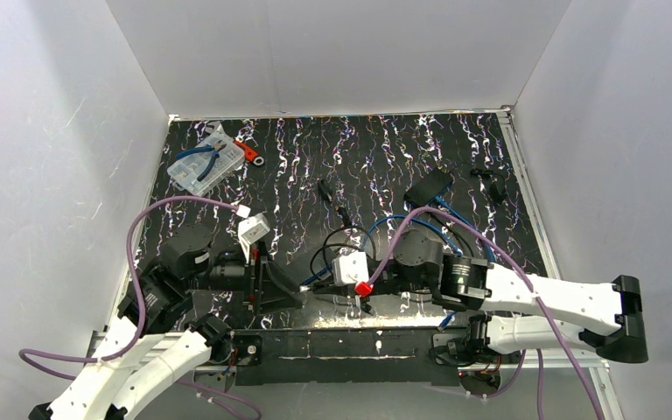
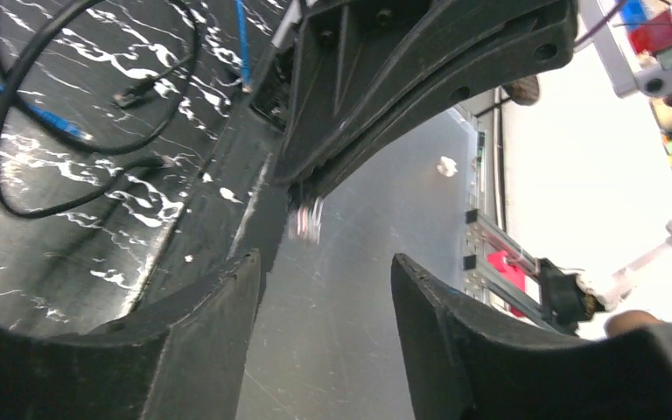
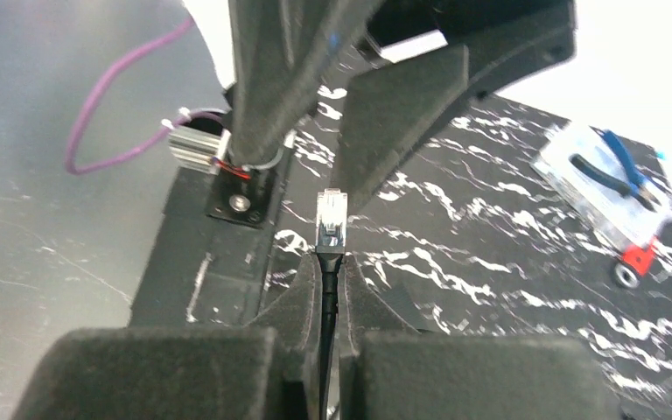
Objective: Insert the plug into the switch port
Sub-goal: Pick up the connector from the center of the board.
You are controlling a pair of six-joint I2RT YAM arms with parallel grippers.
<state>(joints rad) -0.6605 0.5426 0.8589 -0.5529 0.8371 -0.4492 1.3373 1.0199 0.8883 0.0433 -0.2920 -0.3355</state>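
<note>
Right gripper (image 3: 331, 297) is clamped on the black cable (image 3: 327, 350) just behind the clear plug (image 3: 331, 219). The plug sticks out past the fingertips, over the near edge of the marbled table (image 1: 385, 149), with its tip close to the left arm's black fingers. Left gripper (image 2: 324, 262) has its fingers apart with nothing between them. A white box (image 1: 350, 265) with a red piece (image 1: 363, 289) sits beside the right gripper. Cannot tell which item is the switch.

The top view is evenly lit, both wrist backgrounds blow out white, and the plug (image 3: 331, 217) is in focus.
</note>
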